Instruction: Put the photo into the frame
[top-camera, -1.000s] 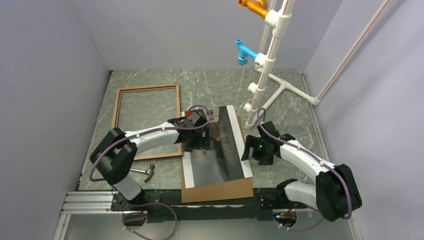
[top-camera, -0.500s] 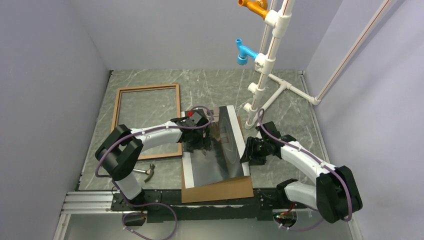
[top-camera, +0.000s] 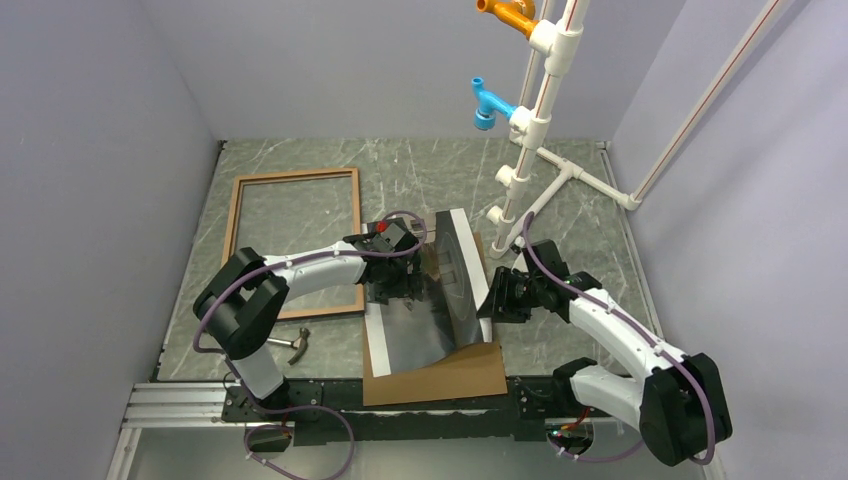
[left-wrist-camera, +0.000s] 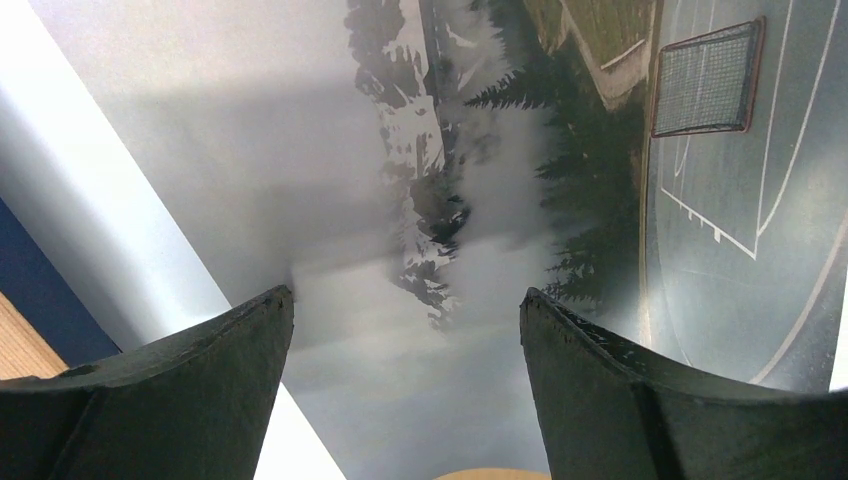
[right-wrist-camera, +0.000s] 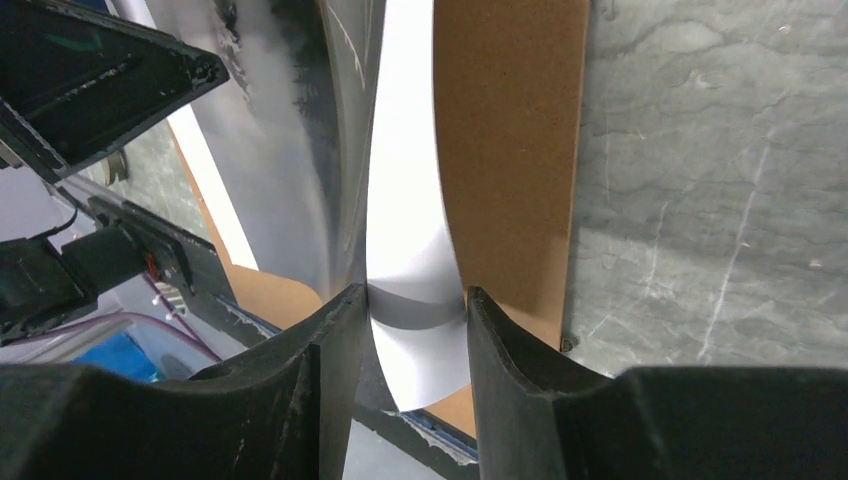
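Robotics lab cell: plain grey walls (top-camera: 400, 70), white PVC pipe rig (top-camera: 541, 108), aluminium mounting rail (top-camera: 172, 405).

A plain brown board (top-camera: 440, 380) lies flat at the near side of the grey-green tabletop (top-camera: 420, 180). A small hammer (top-camera: 290, 343) lies to its left. A white pipe stand (top-camera: 535, 130) stands far right, with a blue piece (top-camera: 488, 104) and an orange piece (top-camera: 508, 14) up high.

The glossy grey photo (top-camera: 425, 335) lies centrally, its right side curled upward; the brown frame (top-camera: 297, 175) lies flat, far-left.
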